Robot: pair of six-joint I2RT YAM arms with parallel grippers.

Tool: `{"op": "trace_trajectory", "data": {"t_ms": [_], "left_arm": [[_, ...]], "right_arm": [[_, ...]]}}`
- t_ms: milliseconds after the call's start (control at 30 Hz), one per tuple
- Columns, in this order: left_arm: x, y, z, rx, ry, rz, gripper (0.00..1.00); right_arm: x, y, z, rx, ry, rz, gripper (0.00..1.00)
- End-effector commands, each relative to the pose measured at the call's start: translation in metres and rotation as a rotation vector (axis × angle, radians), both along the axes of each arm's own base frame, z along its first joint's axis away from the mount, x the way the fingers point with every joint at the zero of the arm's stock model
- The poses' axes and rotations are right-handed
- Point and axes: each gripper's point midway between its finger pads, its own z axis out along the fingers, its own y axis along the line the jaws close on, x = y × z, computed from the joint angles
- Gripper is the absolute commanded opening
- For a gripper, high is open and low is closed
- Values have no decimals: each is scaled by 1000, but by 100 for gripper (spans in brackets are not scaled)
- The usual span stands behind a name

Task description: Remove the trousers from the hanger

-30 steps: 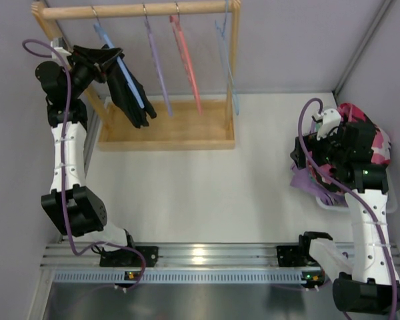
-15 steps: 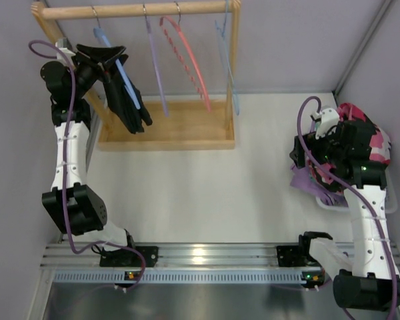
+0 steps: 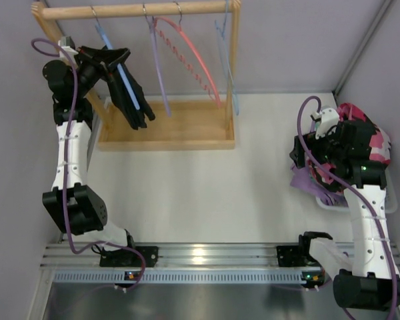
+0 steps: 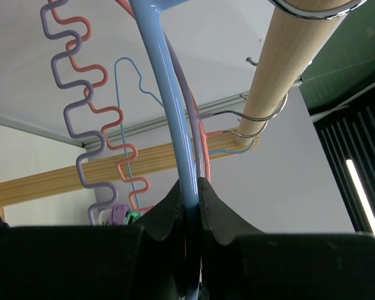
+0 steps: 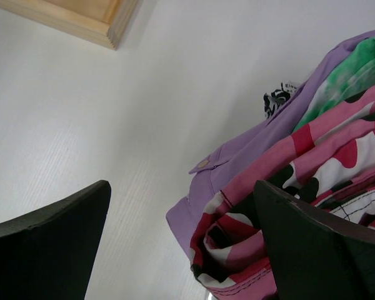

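Note:
The light blue hanger (image 3: 125, 75) hangs at the left end of the wooden rod. The black trousers (image 3: 129, 105) hang limp over its lower arm, above the rack base. My left gripper (image 3: 112, 56) is shut on the hanger's upper arm. In the left wrist view the blue arm (image 4: 167, 106) runs up from between the closed fingers of the left gripper (image 4: 191, 195), and only a bit of the trousers shows at the left edge there. My right gripper (image 3: 313, 155) is open and empty at the far right, beside the clothes heap. In the right wrist view it (image 5: 181, 187) holds nothing.
The wooden rack has a top rod (image 3: 140, 9) and a base tray (image 3: 187, 137). On it hang a purple hanger (image 3: 159, 73), a red wavy hanger (image 3: 193, 63) swung out to the right, and a thin pale blue hanger (image 3: 227, 47). A patterned clothes heap (image 3: 368, 141) lies at the right edge.
My left gripper has shifted slightly right with the blue hanger, and the trousers swung with it. The red hanger has swung further out to the right. The right arm has barely moved.

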Motion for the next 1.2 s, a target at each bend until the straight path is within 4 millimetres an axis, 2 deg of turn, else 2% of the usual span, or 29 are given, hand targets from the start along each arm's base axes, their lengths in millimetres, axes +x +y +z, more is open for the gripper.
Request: {"op": "trace_trajectory", "data": {"t_ms": [0,167,200,300,400,500,567,600,633,700,733,767,800,867,900,933,967,1100,1167], "left_arm": [[-20,-3,50,3,-139,8,0],[-41,-6,93,-10,-241,6,0],[-51,-8,108,-3,-284,1,0],[-69,-12,131,20,-358,8,0],[-81,-14,142,29,-389,7,0],[-94,-19,144,28,-393,-16,0],[-98,-21,138,20,-379,-26,0],[-112,-24,142,25,-395,-29,0],[-108,-24,127,21,-354,-38,0],[-119,-27,121,26,-352,-39,0],[-136,-31,123,42,-373,-44,0],[-133,-31,110,39,-340,-50,0],[-137,-33,104,35,-326,-56,0],[-152,-36,95,28,-315,-61,0],[-161,-38,95,31,-325,-65,0],[-166,-39,93,27,-323,-67,0],[-182,-42,97,29,-347,-64,0],[-201,-46,88,21,-360,-77,0],[-209,-48,87,18,-364,-74,0]], "right_arm": [[3,6,16,11,-58,27,99],[2,6,18,2,-66,30,99],[2,6,18,3,-66,31,100],[2,6,21,3,-78,32,99],[2,7,25,4,-90,34,99],[3,10,33,15,-113,50,99],[2,12,40,24,-144,57,100],[1,15,44,28,-166,76,99],[0,18,49,29,-177,93,99],[-1,24,51,35,-174,137,99],[-1,25,57,34,-190,146,99],[1,26,60,34,-198,157,99],[2,29,65,40,-212,172,99],[4,33,80,41,-253,199,99],[7,35,82,43,-248,213,99],[8,38,93,39,-267,224,99],[10,40,97,41,-270,233,99],[14,60,116,29,-346,286,99],[10,80,122,35,-390,353,99]]}}
